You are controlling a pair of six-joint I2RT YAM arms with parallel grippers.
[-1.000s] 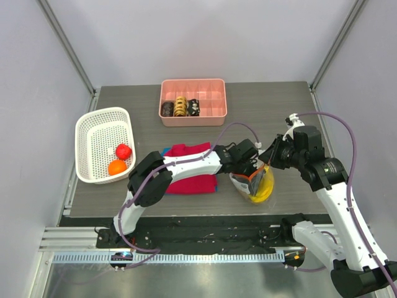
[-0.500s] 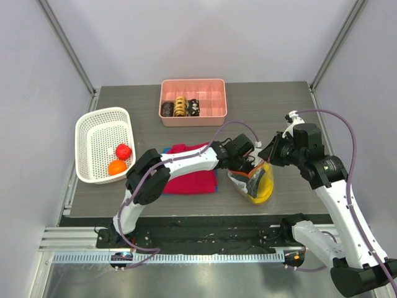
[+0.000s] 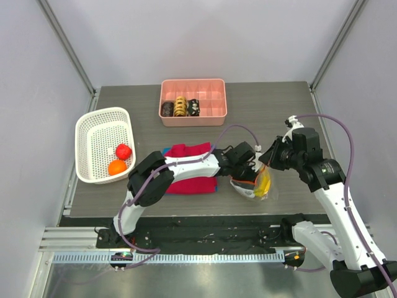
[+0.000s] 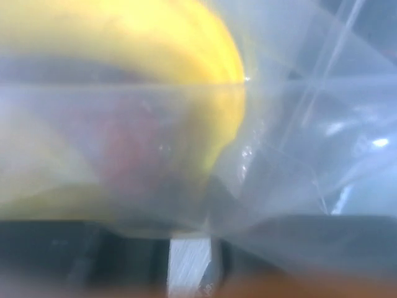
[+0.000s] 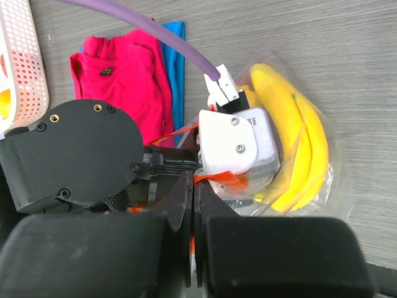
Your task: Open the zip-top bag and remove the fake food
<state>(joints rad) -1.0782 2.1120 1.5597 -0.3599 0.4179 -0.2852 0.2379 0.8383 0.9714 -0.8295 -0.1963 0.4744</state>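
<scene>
Clear crinkly plastic is what you work on: the zip-top bag (image 3: 251, 189) lies on the table (image 3: 267, 105) just right of the red shirt (image 3: 189, 171), close to the near edge, and both of your grippers are at it. Your right gripper (image 5: 193, 186) comes in from the far right, and its fingers are pressed together on the orange zip strip (image 5: 220, 180), so it pinches the bag at the mouth edge. Your left gripper (image 3: 245, 172) reaches across the shirt from the left, and its tip goes in at the same mouth. Its fingers stand slightly open, though its own camera shows them only faintly amid plastic and yellow, very near and blurred. The mouth with the strip points to the left and a little to the far side, toward both grippers, and the closed end points to the near right. The banana (image 5: 291, 143) is inside the bag, just beyond the tip of the left gripper. Its long axis runs roughly from the far side of the table to the near edge, and its curve bulges to the right, away from the left gripper. The orange ball (image 3: 116, 167) and the small red fruit (image 3: 123, 151) lie near each other in the white basket (image 3: 102, 111) at the left, well apart from the bag.
</scene>
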